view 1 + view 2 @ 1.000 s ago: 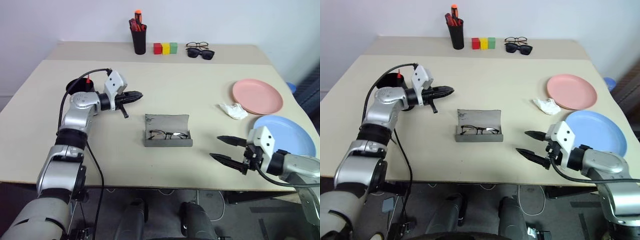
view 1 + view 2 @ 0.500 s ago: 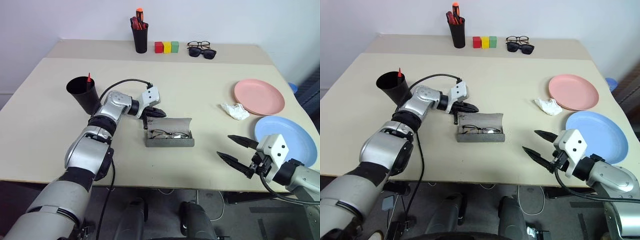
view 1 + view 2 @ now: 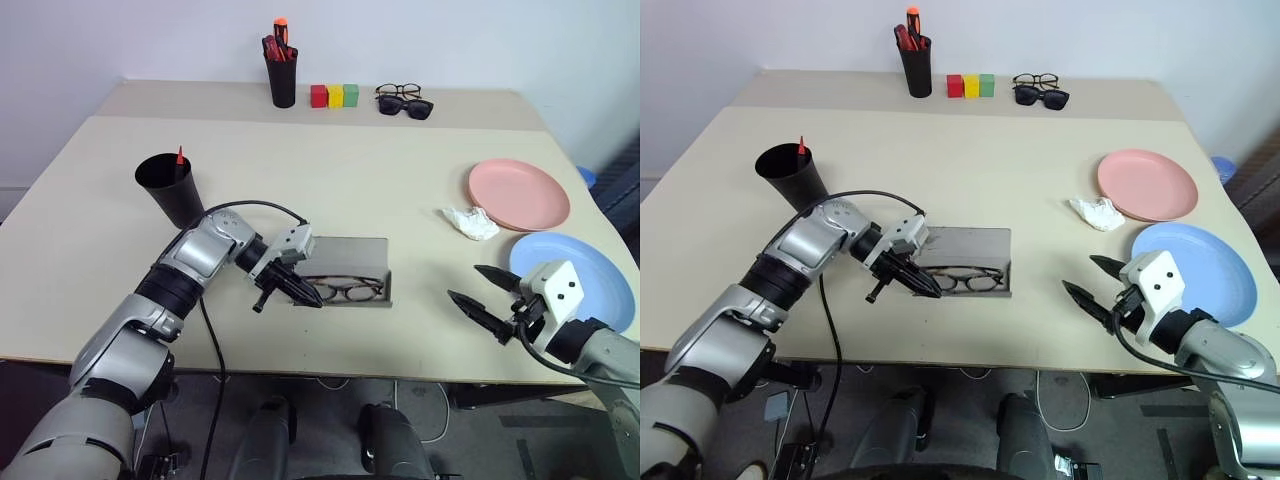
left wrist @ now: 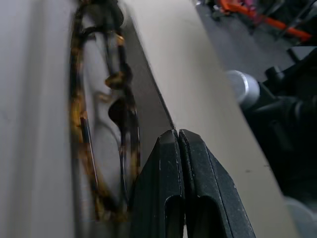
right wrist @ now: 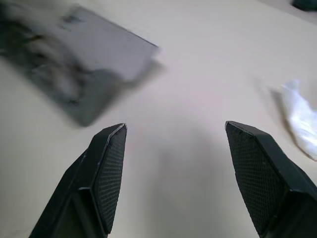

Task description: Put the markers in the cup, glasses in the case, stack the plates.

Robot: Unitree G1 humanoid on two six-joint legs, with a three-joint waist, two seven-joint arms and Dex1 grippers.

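Left eye view has the left gripper [image 3: 308, 297] down at the near left corner of the case [image 3: 350, 262], its two black fingers pressed flat together and gripping nothing. The glasses [image 3: 342, 291] lie inside the open case, right off the fingertips, lenses side by side. Their long axis runs across the table, and so does the case's, almost in line with the way the fingers point. From the left wrist view the closed fingers [image 4: 171, 188] sit against the near edge of the case, the frame just beyond them.

So the glasses look to be in already; my read is that the lid is the next job, and the lid stands open on the far side of the tray from the hand. That is the relation that counts: the hand is low at the near left end, the lid lies past the glasses, away from it. The left arm is plainly the closer one.

Over on the other side the right gripper [image 3: 485, 295] hovers above bare table, jaws spread wide, empty. The case lies well off to its left. The light blue plate [image 3: 590, 270] is just beside it, the pink plate [image 3: 518, 192] further out beyond, a crumpled white tissue [image 3: 468, 221] between. The black cup [image 3: 168, 187] stands past the left arm with a red marker [image 3: 179, 158] tip poking out.
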